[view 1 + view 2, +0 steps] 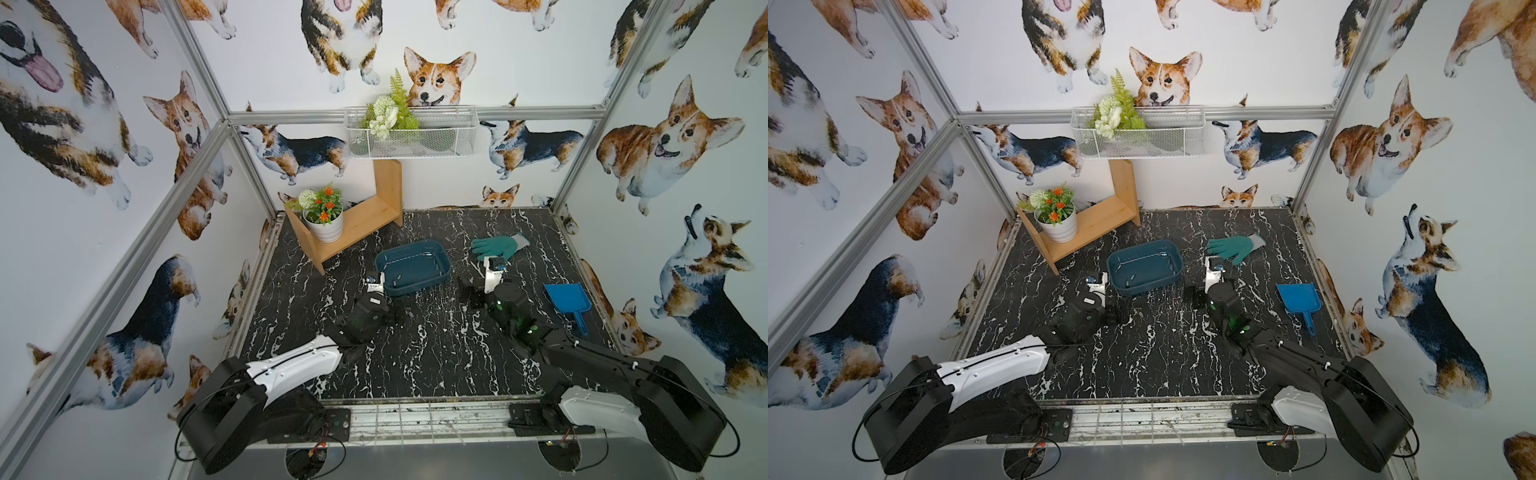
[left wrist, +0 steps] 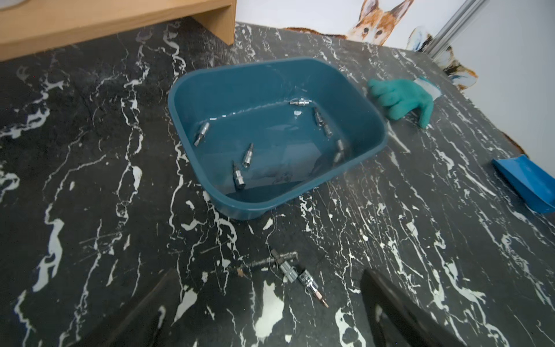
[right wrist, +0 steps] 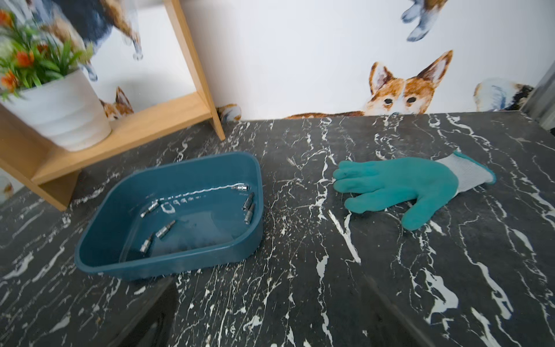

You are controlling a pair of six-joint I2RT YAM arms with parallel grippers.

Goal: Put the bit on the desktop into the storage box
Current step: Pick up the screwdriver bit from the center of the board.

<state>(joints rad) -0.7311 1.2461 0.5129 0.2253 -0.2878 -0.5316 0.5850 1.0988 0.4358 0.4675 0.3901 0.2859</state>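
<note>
L hand [image 2: 269, 272] wide open, empty, low over desk [image 2: 90, 150]. Two bits [image 2: 307, 279] lie end to end on desk betw. its fingers, just in front of storage box [image 2: 249, 210]. R hand [image 3: 270, 282] also open, empty, near box. Several bits [image 2: 247, 154] inside box. Green glove [image 3: 399, 186] on desk near box.

light: bright, even | shadows: soft, short, beside storage box [image 1: 415, 259] | glare: white streak on box wall | blur: flower pot [image 3: 60, 111], wrist-view edges | distortion: top views bulge
</note>
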